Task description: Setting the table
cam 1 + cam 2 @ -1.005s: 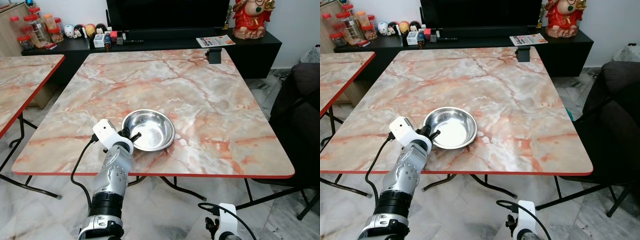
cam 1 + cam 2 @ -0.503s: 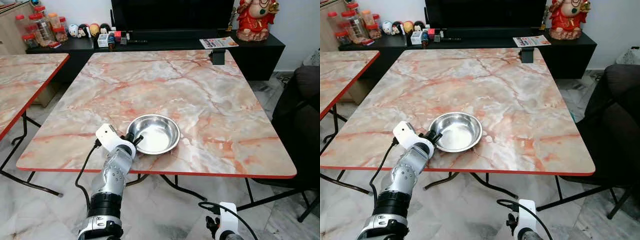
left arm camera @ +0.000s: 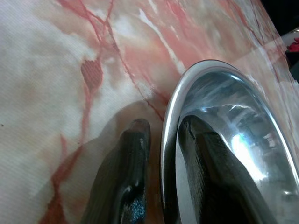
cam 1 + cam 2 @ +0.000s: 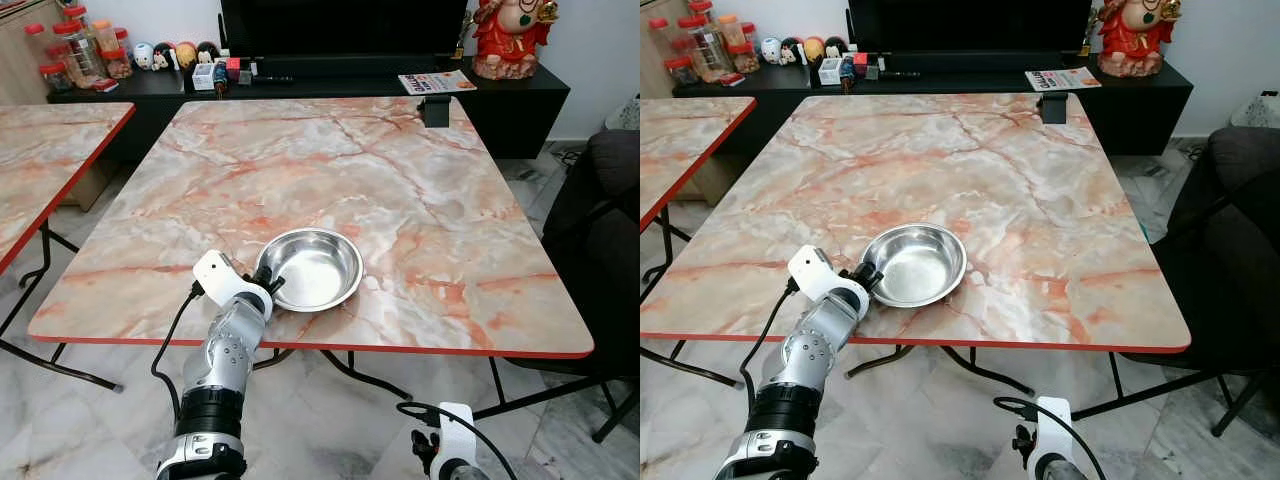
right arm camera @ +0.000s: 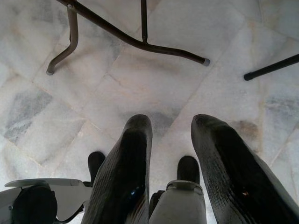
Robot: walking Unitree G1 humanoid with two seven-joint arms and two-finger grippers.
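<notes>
A shallow round stainless-steel bowl (image 4: 309,268) sits near the front edge of a square pink-and-orange marbled table with a red rim (image 4: 420,190). The left gripper (image 3: 161,140) straddles the bowl's near-left rim, one black finger inside and one outside on the tabletop. The right gripper (image 5: 170,135) hangs low over pale marble floor tiles (image 5: 177,28), jaws parted on nothing. Behind stand a black low cabinet (image 4: 330,75) (jars and small figurines on it) and a second marbled table (image 4: 40,160) at left.

bowl (image 3: 233,154): far rim cut off | left pincer (image 3: 161,140): bases cut off
</notes>
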